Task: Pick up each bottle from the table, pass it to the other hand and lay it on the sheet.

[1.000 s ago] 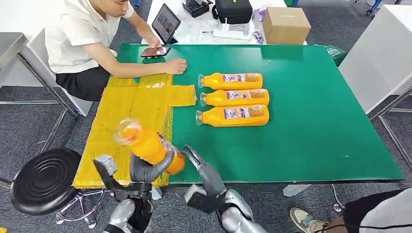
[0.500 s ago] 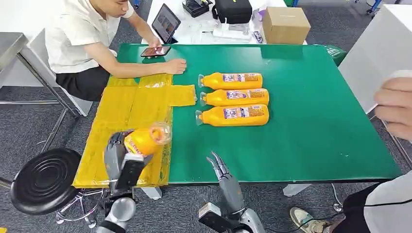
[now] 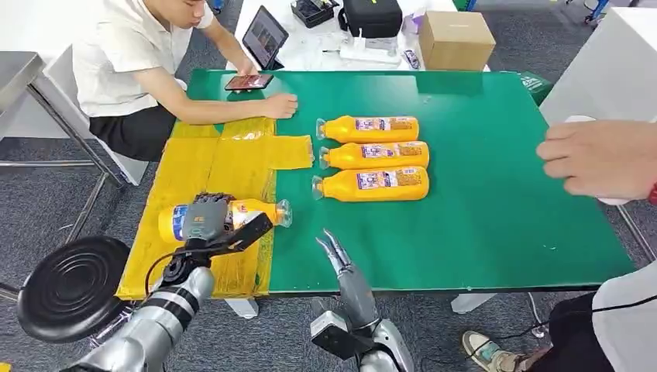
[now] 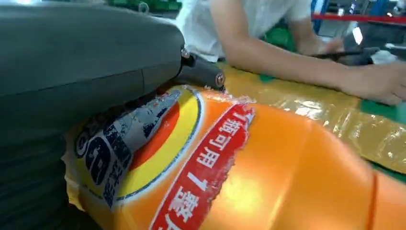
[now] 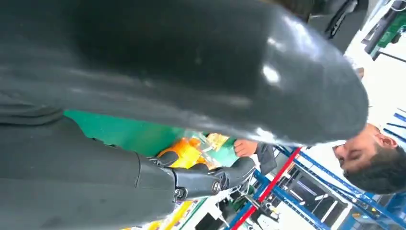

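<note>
A person in a white shirt sat at the far left, one forearm resting on the green table, beside a phone lying on the table's far left edge. Beyond the table stood a tablet, a black case and a cardboard box. A black stool stood near left. Another person's hand reached in from the right.

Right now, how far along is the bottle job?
No bottle lies released on the yellow sheet yet. The left hand grips one bottle lying on the sheet. The right hand is empty. Three bottles wait on the green table.
</note>
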You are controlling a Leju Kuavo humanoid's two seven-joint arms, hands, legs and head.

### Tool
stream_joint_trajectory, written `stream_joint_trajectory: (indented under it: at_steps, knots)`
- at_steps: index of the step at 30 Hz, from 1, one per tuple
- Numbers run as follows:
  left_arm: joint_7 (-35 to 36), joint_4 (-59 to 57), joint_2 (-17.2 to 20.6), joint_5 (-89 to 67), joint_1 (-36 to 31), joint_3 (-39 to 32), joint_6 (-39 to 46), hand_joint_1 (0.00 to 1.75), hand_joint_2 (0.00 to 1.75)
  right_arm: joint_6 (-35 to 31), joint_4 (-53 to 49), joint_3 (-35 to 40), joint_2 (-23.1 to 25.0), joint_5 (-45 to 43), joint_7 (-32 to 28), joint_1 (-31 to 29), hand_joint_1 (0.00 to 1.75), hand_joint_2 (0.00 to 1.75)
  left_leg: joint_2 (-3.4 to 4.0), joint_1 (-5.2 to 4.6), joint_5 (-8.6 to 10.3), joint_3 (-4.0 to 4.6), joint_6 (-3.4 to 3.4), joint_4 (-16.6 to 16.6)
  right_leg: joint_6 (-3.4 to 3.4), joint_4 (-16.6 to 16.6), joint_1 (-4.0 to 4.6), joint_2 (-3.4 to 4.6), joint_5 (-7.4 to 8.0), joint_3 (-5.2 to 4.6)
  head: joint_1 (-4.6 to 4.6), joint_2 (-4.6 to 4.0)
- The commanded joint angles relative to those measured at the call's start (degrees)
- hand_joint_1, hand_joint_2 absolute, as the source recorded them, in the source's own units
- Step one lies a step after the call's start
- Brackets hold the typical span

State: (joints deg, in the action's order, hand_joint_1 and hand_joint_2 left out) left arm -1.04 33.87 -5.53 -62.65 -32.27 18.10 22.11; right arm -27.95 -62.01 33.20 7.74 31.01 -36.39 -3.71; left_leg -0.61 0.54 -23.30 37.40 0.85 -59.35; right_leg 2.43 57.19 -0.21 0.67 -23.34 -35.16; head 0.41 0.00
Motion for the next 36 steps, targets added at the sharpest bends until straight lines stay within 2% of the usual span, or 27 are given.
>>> stream_joint_trajectory:
  at_steps: [1,2,3,6,11,13,14,17,28,29,32,34,36]
  knots:
    - [-1.7,-13.6,0.7,3.4,-6.7,-3.2,-5.0,1.75,1.75,0.3,6.4,-0.8,0.7,-1.1,-0.9,-2.7,0.00,0.00,0.07,0.00,-0.03,-0.28,-0.04,0.1,-0.06,-0.1,0.01,0.00,-0.02,0.27,0.00,0.00]
    - [-1.7,-13.8,0.6,4.0,-6.8,-3.6,-5.9,0.49,1.75,0.4,6.4,-1.0,0.6,-1.4,-0.9,-2.7,0.00,0.00,0.05,0.00,-0.02,-0.27,-0.03,0.1,-0.06,-0.1,0.01,0.01,-0.02,0.24,-0.02,0.00]
    - [-1.7,-13.8,0.6,4.6,-6.8,-4.0,-6.7,0.00,1.75,0.0,6.5,-1.2,0.6,-1.6,-0.9,-2.5,0.00,0.00,0.13,-0.01,-0.01,-0.36,-0.04,0.1,-0.08,-0.1,0.02,0.06,0.01,0.31,-0.02,0.00]
    - [-3.5,-13.8,0.2,8.7,-7.0,-6.2,-13.6,0.00,1.75,-1.8,7.9,-2.3,0.9,-2.5,-1.8,-2.4,0.00,0.00,0.12,0.02,0.02,-0.34,-0.05,0.1,-0.08,-0.1,0.06,0.05,0.03,0.26,-0.02,0.00]
    - [-3.9,-13.8,0.3,9.2,-7.0,-6.4,-14.8,0.00,1.75,-1.9,8.1,-2.5,1.0,-2.9,-2.0,-2.4,0.00,0.00,0.15,0.01,0.03,-0.39,-0.06,0.2,-0.09,-0.1,0.05,0.05,0.04,0.30,-0.02,0.00]
    - [-5.5,-12.6,0.9,9.9,-6.4,-5.1,-18.7,0.00,1.75,-2.7,9.6,-2.8,1.4,-3.6,-3.4,-2.8,0.00,0.00,0.06,0.04,0.05,-0.29,-0.09,0.1,-0.07,-0.1,0.07,0.01,0.01,0.24,-0.02,0.00]
    - [-9.5,-8.3,2.3,12.8,-4.2,-0.5,-24.7,0.00,0.00,-5.4,10.1,-2.1,1.1,-5.0,-3.6,-2.7,0.00,0.00,0.09,0.03,0.06,-0.36,-0.10,0.1,-0.08,-0.1,0.07,0.01,0.02,0.30,0.00,0.00]
    - [-10.1,-6.0,2.3,13.9,-3.6,0.8,-23.5,0.00,0.00,-5.9,10.5,-1.7,1.1,-6.3,-3.6,-2.9,0.00,0.00,-0.22,0.02,0.14,-0.50,-0.07,0.2,-0.05,-0.1,0.05,-0.20,0.00,0.53,0.00,0.00]
    - [-10.9,-2.9,2.1,16.8,-2.4,1.2,-22.7,0.00,0.00,-6.6,10.6,-1.1,1.0,-6.5,-3.6,-2.8,0.00,0.00,-0.32,0.02,0.16,-0.41,-0.08,0.1,-0.03,-0.1,0.05,-0.24,0.01,0.44,-0.02,0.00]
    - [-13.8,-0.2,1.4,20.2,-0.8,-0.7,-19.7,0.00,1.75,-7.1,10.5,-1.0,1.0,-6.6,-3.6,-2.7,0.00,0.00,-0.24,0.02,0.15,-0.48,-0.09,0.2,-0.05,-0.1,0.05,-0.20,0.01,0.49,0.00,0.00]
    - [-20.2,14.9,-1.2,30.9,7.4,-4.0,-10.9,0.00,1.75,-8.8,9.8,-0.3,0.6,-7.1,-3.6,-2.0,0.00,0.00,-0.35,0.02,0.16,-0.36,-0.08,0.1,-0.02,-0.1,0.05,-0.26,0.00,0.41,0.00,0.00]
    - [-23.8,27.0,-2.0,33.9,13.9,-1.8,-0.2,0.00,1.75,-10.2,9.6,0.1,0.5,-7.5,-3.6,-1.5,0.00,0.00,-0.26,0.00,0.12,-0.41,-0.06,0.2,-0.01,-0.1,0.03,-0.23,-0.02,0.43,0.00,0.00]
    - [-27.5,36.5,-2.5,38.4,18.9,1.0,5.8,0.00,1.75,-11.4,9.8,0.4,0.0,-7.0,-3.6,-1.4,0.00,0.00,-0.15,0.02,0.06,-0.32,-0.07,0.1,-0.01,-0.1,0.05,-0.24,-0.06,0.33,0.00,0.00]
